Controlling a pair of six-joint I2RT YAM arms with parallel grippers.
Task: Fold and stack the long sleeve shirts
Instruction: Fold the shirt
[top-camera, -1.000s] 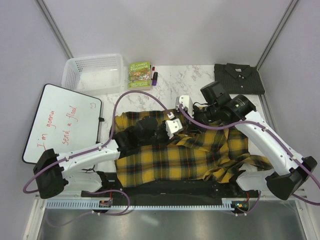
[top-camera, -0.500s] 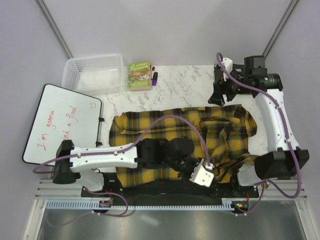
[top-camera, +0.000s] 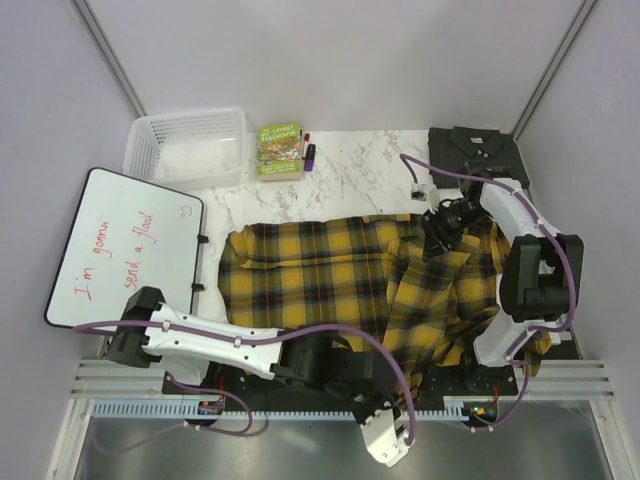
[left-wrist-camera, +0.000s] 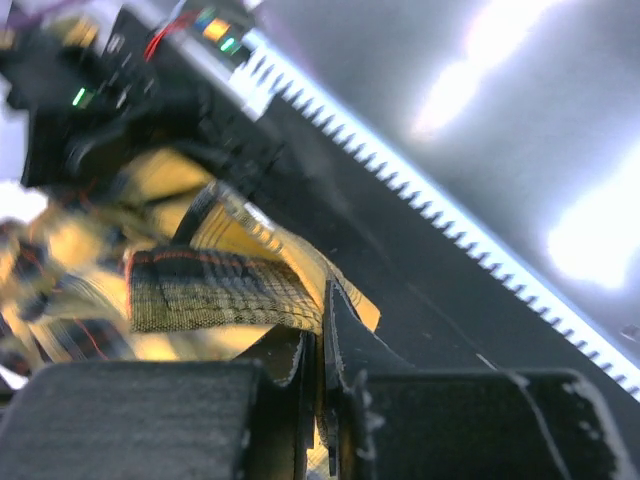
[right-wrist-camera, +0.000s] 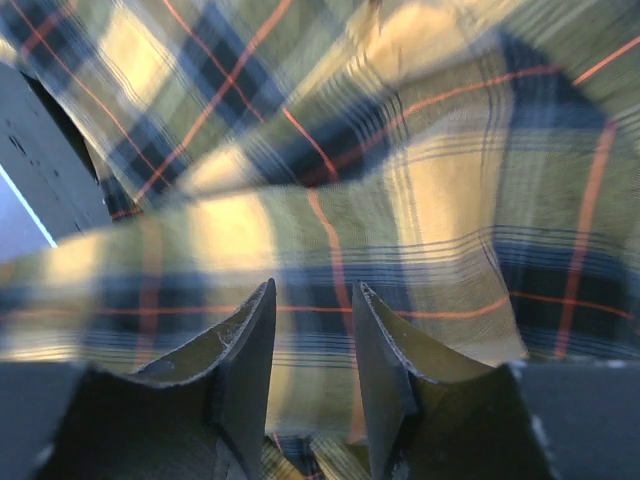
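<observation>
Seen from above, the yellow-and-black plaid cloth shirt with thin red lines (top-camera: 320, 275) is lying spread across the middle of the white marble table (top-camera: 350, 170). Its right side is bunching into folds. The plain dark charcoal grey shirt (top-camera: 478, 152) is sitting folded at the far right corner, well apart from it. The left arm (top-camera: 220, 345) is stretching along the near edge, and the right gripper (top-camera: 440, 235) is hovering over the plaid shirt's upper right part.

In the left wrist view, the left gripper (left-wrist-camera: 320, 370) is closing tightly on a hem of the plaid shirt (left-wrist-camera: 215, 290) beside the toothed white rail (left-wrist-camera: 420, 215).

In the right wrist view, the right gripper (right-wrist-camera: 305, 330) is showing its fingers a narrow gap apart above the plaid shirt (right-wrist-camera: 400, 180). They are not pinching the cloth.
</observation>
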